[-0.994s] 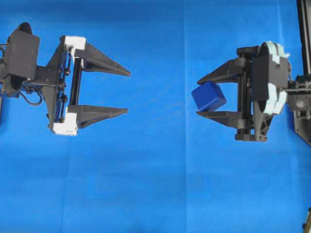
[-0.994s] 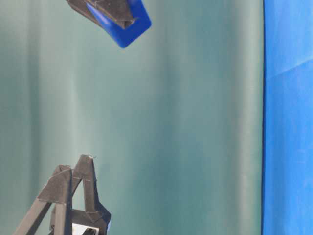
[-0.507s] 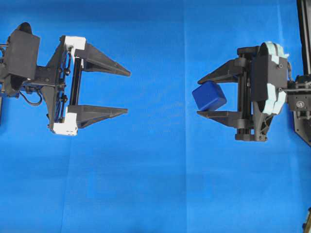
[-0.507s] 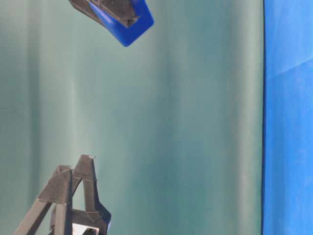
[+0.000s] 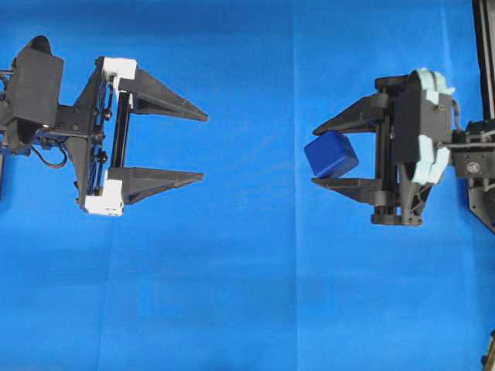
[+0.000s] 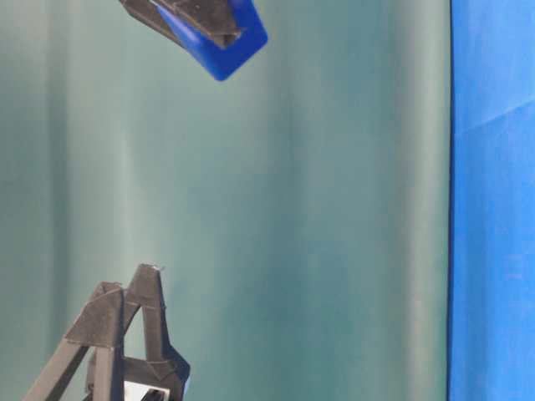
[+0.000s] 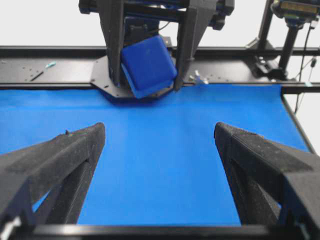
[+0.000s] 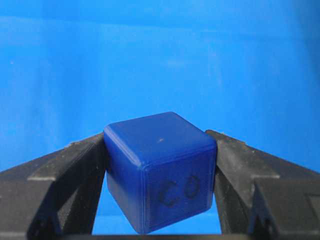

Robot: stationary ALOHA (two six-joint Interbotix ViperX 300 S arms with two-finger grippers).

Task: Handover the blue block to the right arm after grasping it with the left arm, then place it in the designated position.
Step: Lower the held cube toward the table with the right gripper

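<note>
The blue block [image 5: 331,154] is a dark-blue cube held tilted above the cloth, with my black and pale-mint right gripper [image 5: 315,154] shut on it. In the right wrist view the block [image 8: 160,175] sits wedged between both fingers of the right gripper [image 8: 157,137], with a scribbled mark on its near face. My left gripper [image 5: 204,147], the one with white end pieces, stands wide open and empty at the left, well apart from the block. From the left wrist, the left gripper [image 7: 159,129] points at the block [image 7: 148,65] ahead. I cannot make out the designated position on the cloth.
Blue cloth [image 5: 247,294] covers the table. A black frame rail [image 7: 50,65] runs along the far side in the left wrist view. The right arm's mount [image 5: 483,46] stands at the right edge. A green curtain [image 6: 334,209] fills the table-level view.
The right gripper has turned slightly at the wrist and the block has shifted a little with it. The left gripper has stayed open and still.
</note>
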